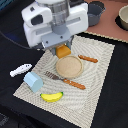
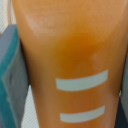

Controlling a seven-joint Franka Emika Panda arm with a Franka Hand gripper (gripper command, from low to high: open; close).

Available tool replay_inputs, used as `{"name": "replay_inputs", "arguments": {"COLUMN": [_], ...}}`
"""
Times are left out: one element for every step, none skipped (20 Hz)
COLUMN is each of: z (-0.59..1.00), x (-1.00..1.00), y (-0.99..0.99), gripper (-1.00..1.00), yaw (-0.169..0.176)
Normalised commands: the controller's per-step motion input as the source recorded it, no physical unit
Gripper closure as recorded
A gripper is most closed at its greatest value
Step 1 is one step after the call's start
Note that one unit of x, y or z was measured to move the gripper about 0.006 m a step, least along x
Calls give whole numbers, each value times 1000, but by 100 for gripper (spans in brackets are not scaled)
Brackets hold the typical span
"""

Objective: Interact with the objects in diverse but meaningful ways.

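My gripper (image 1: 60, 49) hangs over the far part of the woven placemat (image 1: 100, 80), with the orange ridged block (image 1: 63, 51) between its fingers. The wrist view is almost filled by that block (image 2: 67, 45), which has two pale stripes; a grey finger pad (image 2: 11, 75) presses against its side, so the gripper reads as shut on it. A white fish (image 1: 20, 69) lies off the mat on the exterior view's left. A pale blue cup (image 1: 33, 81) lies on its side at the mat's edge. The yellow banana (image 1: 51, 96) rests near the mat's front.
A beige plate (image 1: 68, 66) sits mid-mat just in front of the block. A fork (image 1: 65, 80) and a knife (image 1: 88, 59), both orange-handled, flank it. A grey pot (image 1: 95, 12) and a pale bowl (image 1: 123, 17) stand on the brown surface behind.
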Motion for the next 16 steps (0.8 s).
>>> {"name": "replay_inputs", "arguments": {"z": [-131,-114,-137,-111,-120,-129,-160,-160,-194,-226,-240,-226,-211,-191,-197,-169], "x": [886,889,711,657,517,511,471,457,383,311,266,260,243,266,240,283], "y": [0,0,0,0,0,0,0,0,0,0,0,0,0,0,0,0], "gripper": [100,100,100,100,100,100,100,100,100,100,100,100,100,100,100,100], "yaw": [-12,-13,-10,-5,-1,0,0,0,-1,-9,-10,-9,-9,-9,-11,-12]}}
